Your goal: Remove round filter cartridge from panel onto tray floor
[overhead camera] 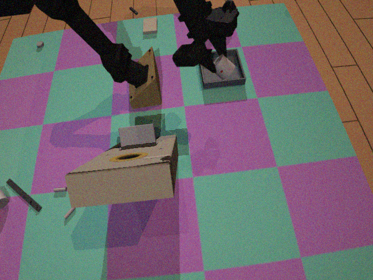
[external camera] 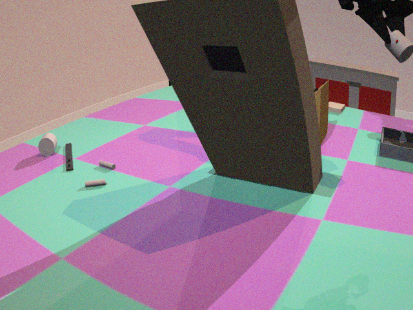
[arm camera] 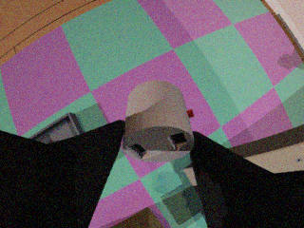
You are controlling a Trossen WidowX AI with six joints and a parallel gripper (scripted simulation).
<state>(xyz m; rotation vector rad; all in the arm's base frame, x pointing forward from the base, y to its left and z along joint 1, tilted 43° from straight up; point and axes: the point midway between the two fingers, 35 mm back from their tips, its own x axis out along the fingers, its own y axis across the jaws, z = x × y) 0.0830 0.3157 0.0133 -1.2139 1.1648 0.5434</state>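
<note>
Gripper [overhead camera: 217, 66]: closed on the cartridge — jaws stopped partway by its body, fingers on its outside, the two face slots empty.
Cartridge [overhead camera: 224, 66]: out of the panel, held tilted in the air above the tray, red dot on its side.
Tray [overhead camera: 239, 81]: grey, on the checkered mat, well apart from the panel.
Panel [overhead camera: 120, 177]: its yellow-ringed socket [overhead camera: 129, 157] gapes dark — nothing in it.

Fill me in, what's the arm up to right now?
The arm's gripper is shut on the round filter cartridge, already out of the panel, whose yellow-ringed hole sits vacant. From the top view the cartridge hangs over the grey tray; the exterior view shows it high in the air, so it isn't set down yet and the jaws haven't released.
</note>
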